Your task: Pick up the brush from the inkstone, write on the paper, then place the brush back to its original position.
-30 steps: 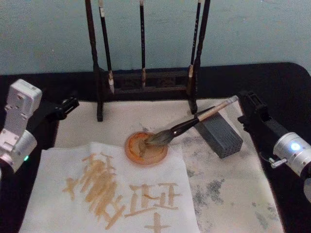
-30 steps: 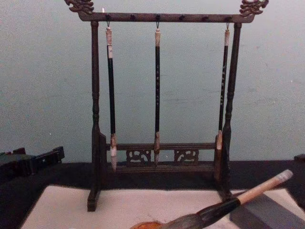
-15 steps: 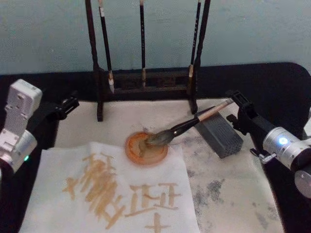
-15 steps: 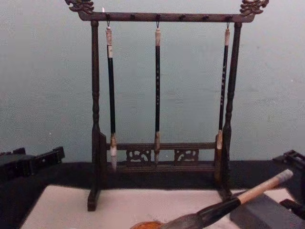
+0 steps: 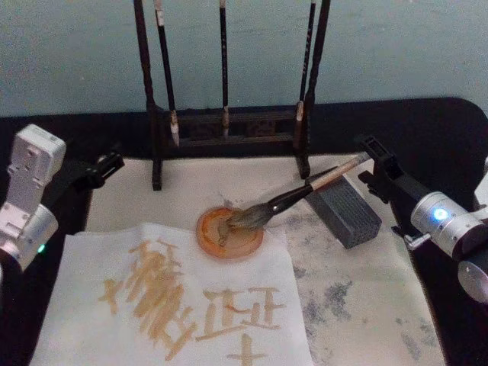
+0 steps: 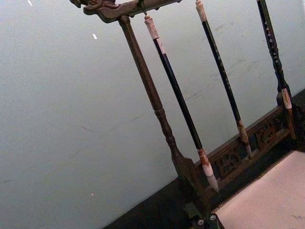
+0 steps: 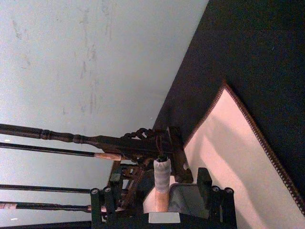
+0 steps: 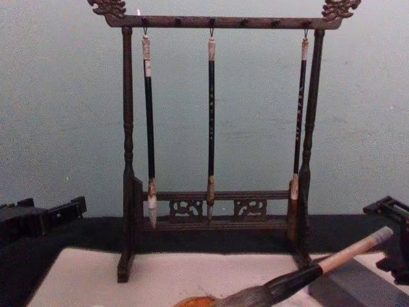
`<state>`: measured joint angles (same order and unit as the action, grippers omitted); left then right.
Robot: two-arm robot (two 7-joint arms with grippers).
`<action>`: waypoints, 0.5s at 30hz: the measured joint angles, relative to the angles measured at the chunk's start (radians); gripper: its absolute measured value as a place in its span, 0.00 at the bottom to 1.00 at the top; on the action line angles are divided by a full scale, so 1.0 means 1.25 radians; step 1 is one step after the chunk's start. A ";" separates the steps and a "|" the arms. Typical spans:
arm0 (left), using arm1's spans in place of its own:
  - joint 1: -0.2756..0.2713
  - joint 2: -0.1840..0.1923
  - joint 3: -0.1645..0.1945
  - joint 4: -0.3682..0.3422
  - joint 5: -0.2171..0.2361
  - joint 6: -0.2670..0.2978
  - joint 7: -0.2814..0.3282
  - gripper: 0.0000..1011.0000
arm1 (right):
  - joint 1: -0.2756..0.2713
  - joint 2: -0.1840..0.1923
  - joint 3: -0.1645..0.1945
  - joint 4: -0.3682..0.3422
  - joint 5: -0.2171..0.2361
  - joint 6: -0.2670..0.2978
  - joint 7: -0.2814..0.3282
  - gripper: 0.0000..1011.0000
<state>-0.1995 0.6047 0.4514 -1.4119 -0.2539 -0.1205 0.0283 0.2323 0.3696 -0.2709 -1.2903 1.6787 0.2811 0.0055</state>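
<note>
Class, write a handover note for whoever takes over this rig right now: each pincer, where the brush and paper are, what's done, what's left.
Left pincer: parked far left.
Right pincer: open, straddling the handle end of the brush, not gripping.
Brush: bristles in the inkstone, handle propped on the grey block.
Paper: flat, bearing brown strokes.
Done: approach. Left: grip, lift, write, return brush.

A wooden rack (image 8: 128, 160) holds 3 thin brushes (image 8: 210, 115) – in front, the brush (image 8: 300, 276) lies tilted, pale end near the right gripper (image 8: 393, 242).
</note>
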 joint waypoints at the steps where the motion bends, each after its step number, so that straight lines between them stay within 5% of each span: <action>1: 0.000 0.000 0.000 0.000 0.000 0.000 0.000 0.99 | 0.001 0.001 -0.002 0.001 0.000 -0.002 0.002 1.00; 15: 0.000 0.000 0.000 0.000 0.000 0.000 0.000 0.99 | 0.025 0.015 -0.023 0.042 0.005 -0.023 0.047 1.00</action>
<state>-0.1995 0.6047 0.4514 -1.4120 -0.2539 -0.1205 0.0283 0.2641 0.3881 -0.2999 -1.2377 1.6844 0.2523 0.0647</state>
